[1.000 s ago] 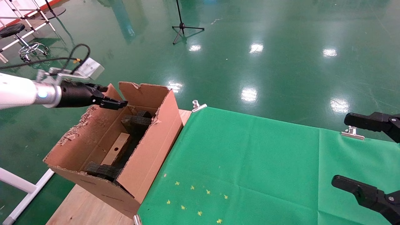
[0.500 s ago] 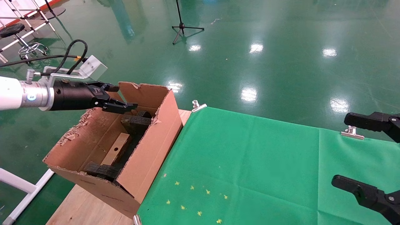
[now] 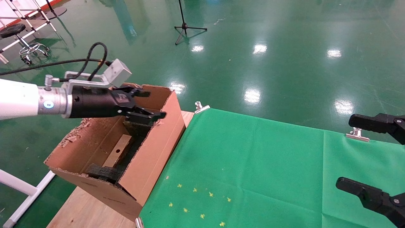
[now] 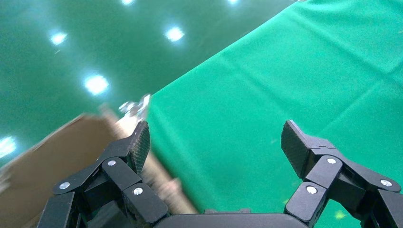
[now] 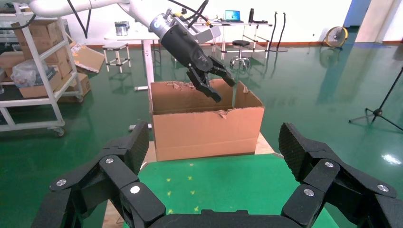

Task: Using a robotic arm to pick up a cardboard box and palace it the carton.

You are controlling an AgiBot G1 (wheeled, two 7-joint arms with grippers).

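Note:
The carton (image 3: 148, 158) stands at the table's left end, flaps upright and torn. Inside it the cardboard box (image 3: 118, 150) lies flat, round hole facing up, between black foam blocks (image 3: 104, 172). My left gripper (image 3: 156, 104) on the white robotic arm (image 3: 19, 98) hovers open and empty over the carton's far right wall. In the left wrist view that gripper (image 4: 216, 142) looks down on green cloth past the carton's edge (image 4: 71, 152). My right gripper (image 3: 345, 152) is parked open at the right edge; its wrist view shows it (image 5: 214, 147) facing the carton (image 5: 204, 128) and the left gripper (image 5: 223, 88).
A green cloth (image 3: 253, 164) covers the table, held by metal clips (image 3: 201, 107) (image 3: 357, 134). Yellow star marks (image 3: 199, 199) dot it near the carton. Bare wood (image 3: 85, 209) shows beside the carton. A tripod (image 3: 185, 25) stands on the green floor behind.
My left gripper has swung right across the carton's far end toward the green cloth, open and empty throughout. The cardboard box stays in the carton. The right arm has not moved.

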